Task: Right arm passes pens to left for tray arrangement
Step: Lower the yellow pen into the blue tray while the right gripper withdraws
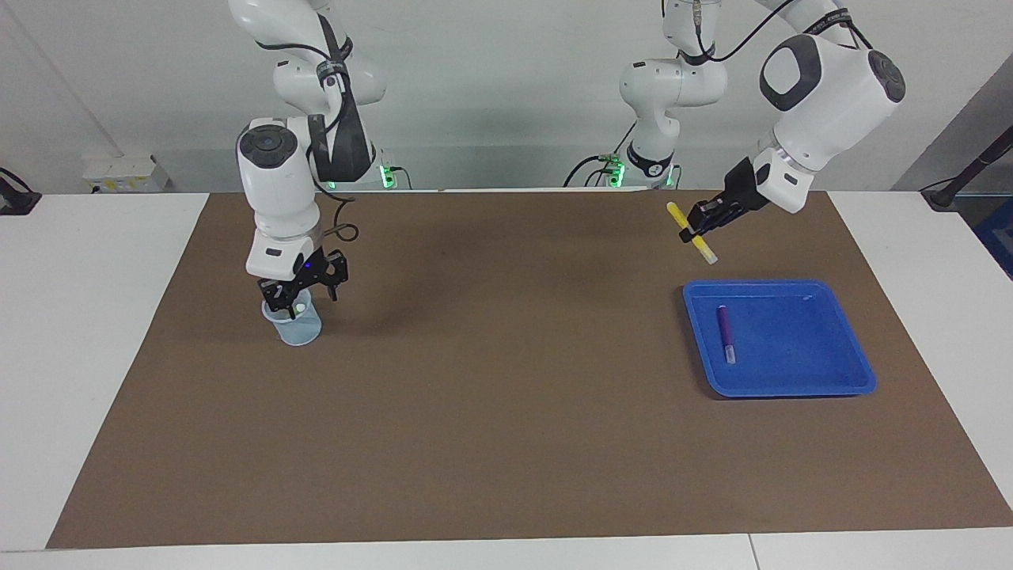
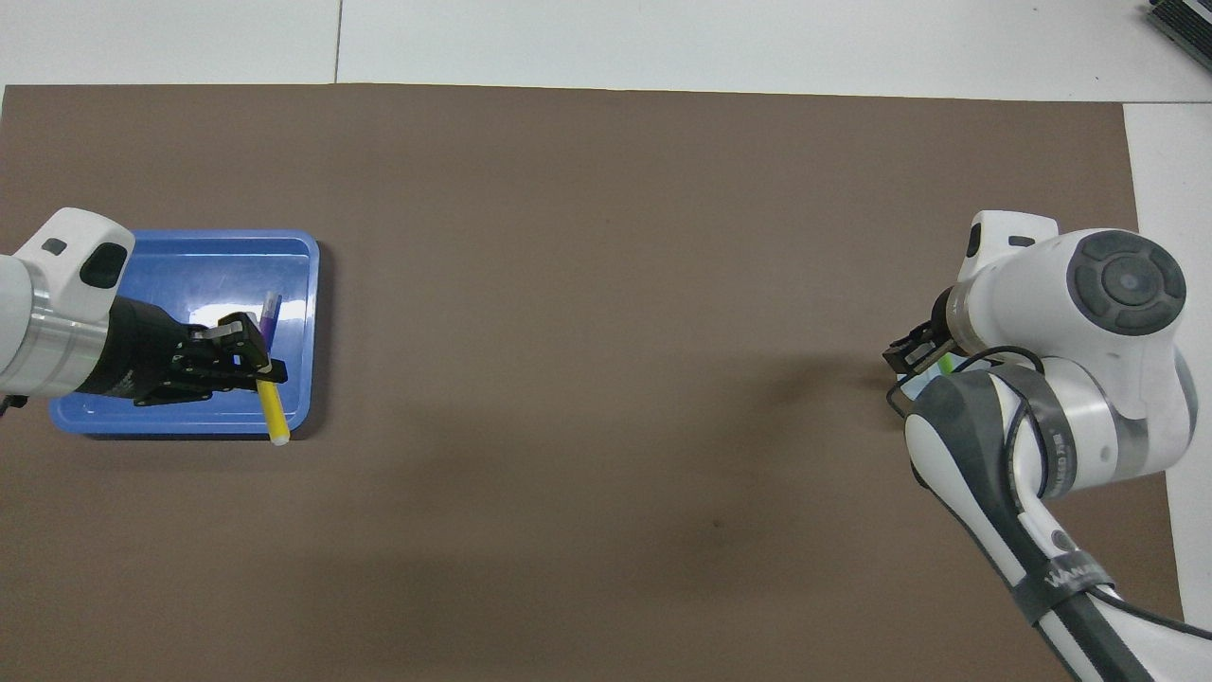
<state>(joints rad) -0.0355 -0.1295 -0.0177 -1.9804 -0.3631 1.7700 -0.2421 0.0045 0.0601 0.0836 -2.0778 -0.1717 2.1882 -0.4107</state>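
The left gripper (image 1: 696,229) is up in the air over the brown mat (image 1: 506,396), by the edge of the tray (image 1: 859,380) that lies nearest the robots. Its fingers are shut tight on the yellow pen (image 1: 692,233). The pen is tilted. Its high end points back to the robots and its pale low tip points down at the tray.

The right gripper (image 1: 299,290) points straight down, with its tips at the mouth of the small clear cup (image 1: 301,328). Its fingers look wide apart and hold nothing I can see. A bit of green (image 2: 944,363) peeks out by the cup, seen from above.

The purple pen (image 1: 724,333) lies flat in the tray, near the side toward the middle of the table. Its long side runs from near the robots to away from them. The rest of the tray floor is bare, and the mat between cup and tray is wide open.
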